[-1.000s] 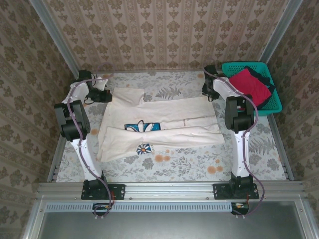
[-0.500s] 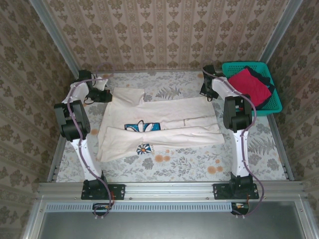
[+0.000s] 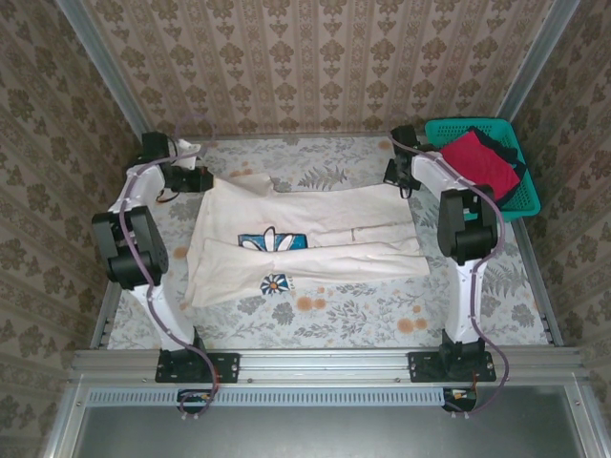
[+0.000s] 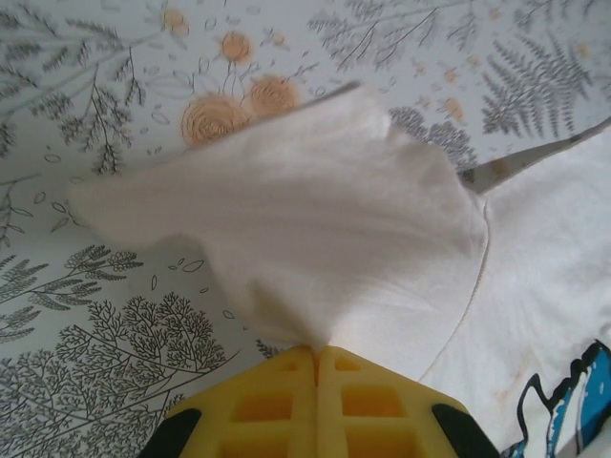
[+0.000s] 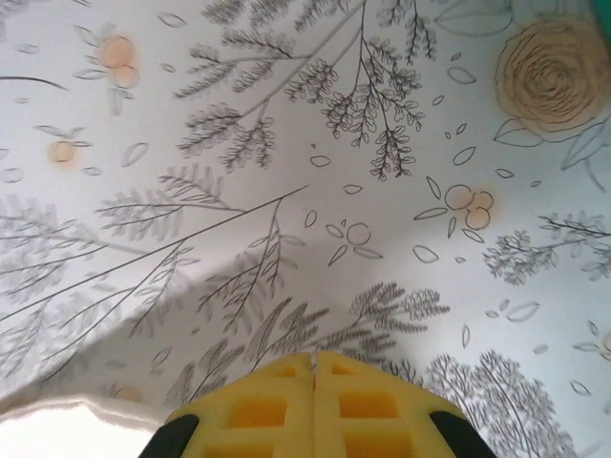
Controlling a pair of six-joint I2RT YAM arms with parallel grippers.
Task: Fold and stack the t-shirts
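The cream-white t-shirt [image 3: 315,239] with the blue daisy print lies half folded across the middle of the table. My left gripper [image 3: 198,179] is at the shirt's back left corner. In the left wrist view the left gripper [image 4: 316,351] is shut on the shirt's sleeve [image 4: 315,210], which rises off the cloth in a peak. My right gripper [image 3: 394,177] is at the shirt's back right corner. Up close, the right gripper [image 5: 314,357] is shut low over the printed tablecloth [image 5: 382,143], which ridges up towards it. The shirt's edge [image 5: 57,420] lies to its left. The crimson-red t-shirt [image 3: 477,162] and a dark one [image 3: 520,176] lie in the basket.
The teal mesh basket [image 3: 456,124] stands at the back right corner, just right of my right arm. A floral tablecloth [image 3: 363,315] covers the table. Metal rails [image 3: 325,361] run along the near edge, and wallpapered walls close in the back and sides.
My right gripper has shut beside the shirt's back right corner. My left arm has swung outward to the left, still holding the sleeve, and the shirt's left side has shifted slightly.
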